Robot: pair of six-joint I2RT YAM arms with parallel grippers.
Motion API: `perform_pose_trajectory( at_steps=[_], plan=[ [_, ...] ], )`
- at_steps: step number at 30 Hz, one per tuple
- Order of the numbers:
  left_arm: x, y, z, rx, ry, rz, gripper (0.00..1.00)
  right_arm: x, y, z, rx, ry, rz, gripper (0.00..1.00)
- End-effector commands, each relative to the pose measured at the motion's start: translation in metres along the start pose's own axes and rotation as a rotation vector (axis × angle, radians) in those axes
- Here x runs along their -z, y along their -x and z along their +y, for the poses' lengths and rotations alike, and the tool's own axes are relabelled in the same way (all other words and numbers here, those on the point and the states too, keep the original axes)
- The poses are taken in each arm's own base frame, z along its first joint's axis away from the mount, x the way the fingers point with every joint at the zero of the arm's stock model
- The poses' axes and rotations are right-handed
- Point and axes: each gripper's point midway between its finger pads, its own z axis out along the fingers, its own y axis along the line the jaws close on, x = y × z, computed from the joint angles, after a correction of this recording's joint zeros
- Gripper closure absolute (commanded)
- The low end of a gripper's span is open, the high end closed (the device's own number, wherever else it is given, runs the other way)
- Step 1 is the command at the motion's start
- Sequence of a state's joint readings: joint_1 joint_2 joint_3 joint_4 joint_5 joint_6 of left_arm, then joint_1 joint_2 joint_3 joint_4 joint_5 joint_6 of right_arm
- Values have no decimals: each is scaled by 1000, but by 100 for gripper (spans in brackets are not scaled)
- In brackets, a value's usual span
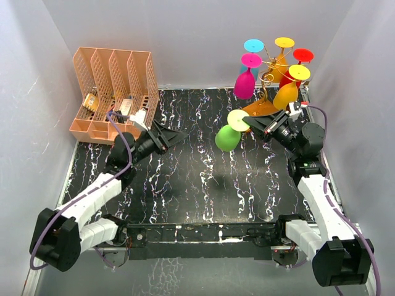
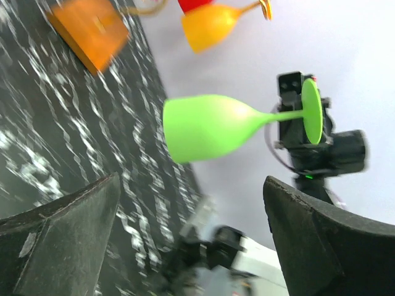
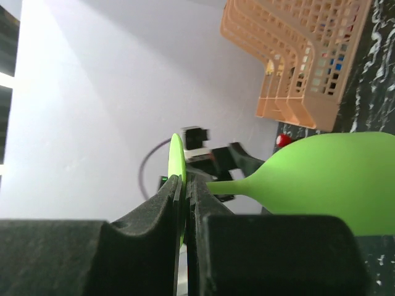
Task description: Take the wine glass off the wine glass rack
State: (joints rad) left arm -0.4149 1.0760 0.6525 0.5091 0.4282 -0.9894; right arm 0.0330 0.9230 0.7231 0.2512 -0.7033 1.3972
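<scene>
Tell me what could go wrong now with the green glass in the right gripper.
1. The right gripper pinches only the thin foot of the green glass, which sticks out sideways above the table; it could slip and fall.
2. The rack stands close behind; a backward swing might knock the yellow glass hanging on it.

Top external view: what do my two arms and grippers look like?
Both arms match: the left arm and right arm have white link shells with black joints and black bases. A purple cable loops along each. The left gripper and right gripper have black, wedge-shaped fingers.
</scene>
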Motion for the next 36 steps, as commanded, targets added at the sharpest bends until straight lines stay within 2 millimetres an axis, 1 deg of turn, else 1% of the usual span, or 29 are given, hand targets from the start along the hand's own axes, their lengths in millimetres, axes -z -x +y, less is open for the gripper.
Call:
perform_pose_trajectory(
  at_steps=[1,2,4,5,8,11,13,15,20,24,27,32,36],
  plan=[
    [16,-14,-49,341,-284,71,3,1,-9,34,-132,176,38,93],
    [16,-15,-51,360,-301,76,3,-1,-13,34,-167,192,47,93],
    [14,-19,-54,386,-321,93,3,-4,-22,41,-207,247,62,93],
    [13,-22,-55,401,-324,101,3,-8,-31,43,-232,264,81,93],
    [11,-32,-52,437,-322,107,3,-15,-42,52,-255,315,99,93],
    [15,-35,-44,484,-303,77,3,-17,-44,58,-261,343,98,93],
    [20,-33,-41,507,-296,45,3,-17,-44,58,-270,346,89,93],
    [24,-33,-40,507,-282,25,3,-15,-43,60,-269,352,75,93],
    [32,-30,-31,493,-207,-31,3,-12,-41,62,-274,349,58,93],
    [30,-33,-35,505,-239,-2,3,-13,-46,64,-284,347,84,93],
    [28,-33,-42,526,-301,18,10,-13,-49,67,-293,358,96,93],
    [23,-31,-45,534,-329,22,11,-16,-60,57,-336,337,119,93],
    [19,-34,-47,535,-327,33,25,-19,-64,41,-373,302,121,93]
  ],
)
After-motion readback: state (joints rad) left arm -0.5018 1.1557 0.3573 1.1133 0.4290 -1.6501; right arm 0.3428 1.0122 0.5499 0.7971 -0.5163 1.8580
